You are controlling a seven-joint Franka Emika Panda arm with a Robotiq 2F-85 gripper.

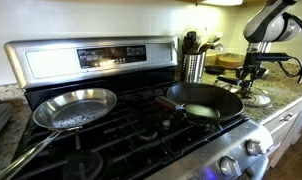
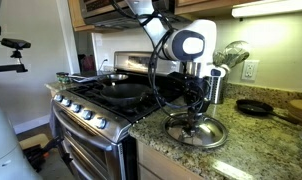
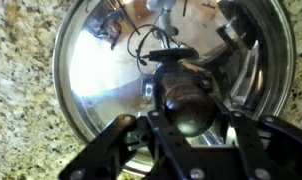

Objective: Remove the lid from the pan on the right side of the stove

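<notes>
The shiny silver lid [image 2: 217, 133] lies flat on the granite counter to the right of the stove [image 1: 101, 55]. It also shows in an exterior view [image 1: 257, 98] and fills the wrist view [image 3: 96, 70]. My gripper [image 3: 187, 118] is straight above it, with a finger against each side of the dark centre knob. It shows in both exterior views [image 1: 253, 76] [image 2: 196, 117]. The black pan [image 1: 213, 100] with its reddish-brown handle sits uncovered on the stove's right burner, apart from the lid.
A silver frying pan [image 1: 76, 108] sits on the left burner. A metal utensil holder [image 1: 194, 66] stands behind the lid. A small black skillet [image 2: 257, 106] lies farther along the counter. The counter edge is just in front of the lid.
</notes>
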